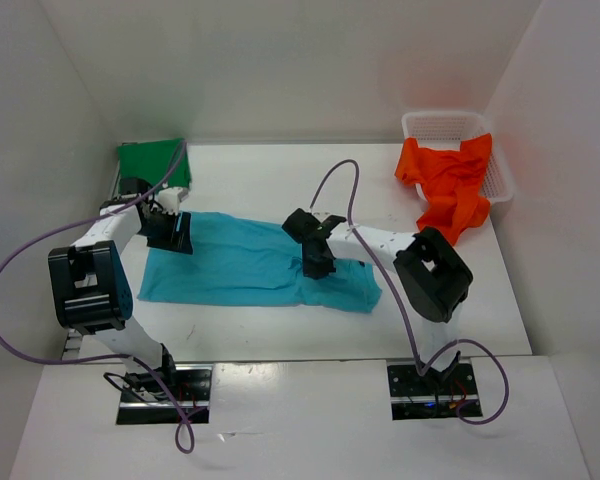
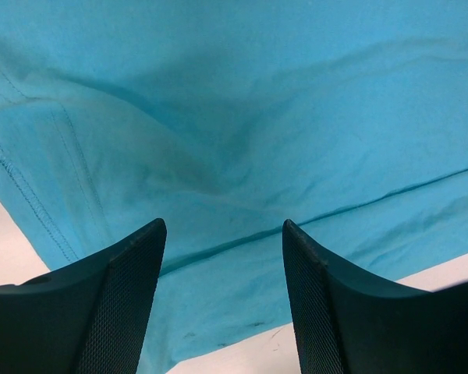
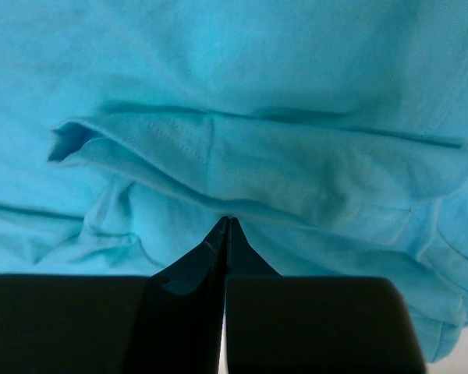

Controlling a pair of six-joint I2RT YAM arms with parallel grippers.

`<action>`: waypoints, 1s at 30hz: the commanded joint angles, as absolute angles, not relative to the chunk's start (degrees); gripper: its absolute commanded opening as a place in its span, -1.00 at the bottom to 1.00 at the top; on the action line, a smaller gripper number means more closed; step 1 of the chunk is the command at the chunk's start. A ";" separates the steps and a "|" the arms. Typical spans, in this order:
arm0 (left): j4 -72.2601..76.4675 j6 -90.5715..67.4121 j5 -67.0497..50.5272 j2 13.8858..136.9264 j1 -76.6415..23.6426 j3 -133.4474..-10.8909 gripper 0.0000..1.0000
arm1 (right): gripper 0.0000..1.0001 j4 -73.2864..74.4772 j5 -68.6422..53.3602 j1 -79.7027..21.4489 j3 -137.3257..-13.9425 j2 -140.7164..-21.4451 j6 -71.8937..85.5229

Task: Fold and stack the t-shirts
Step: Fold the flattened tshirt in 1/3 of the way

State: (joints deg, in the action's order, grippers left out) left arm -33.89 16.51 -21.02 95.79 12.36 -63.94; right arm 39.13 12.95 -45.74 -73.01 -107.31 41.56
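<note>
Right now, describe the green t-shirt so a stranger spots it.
Start at the white table's far left corner. The dark green t-shirt lies there. Its neighbours are a turquoise one and an orange-red one; it alone is green.

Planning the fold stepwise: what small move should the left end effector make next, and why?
Probably lower the left end effector and close on the turquoise t-shirt: its fingers stand open just above the cloth's left end, holding nothing, while the right end effector is shut at a crease.
</note>
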 commanded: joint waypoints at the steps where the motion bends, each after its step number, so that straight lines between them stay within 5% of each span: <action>1: -33.66 16.79 -21.53 93.96 12.74 -63.63 0.38 | -1.00 36.91 15.99 -46.05 -73.29 -109.59 42.54; 30: -33.13 18.37 -18.72 93.96 12.74 -61.17 0.40 | -1.00 37.97 23.29 -39.02 -85.77 -115.40 36.92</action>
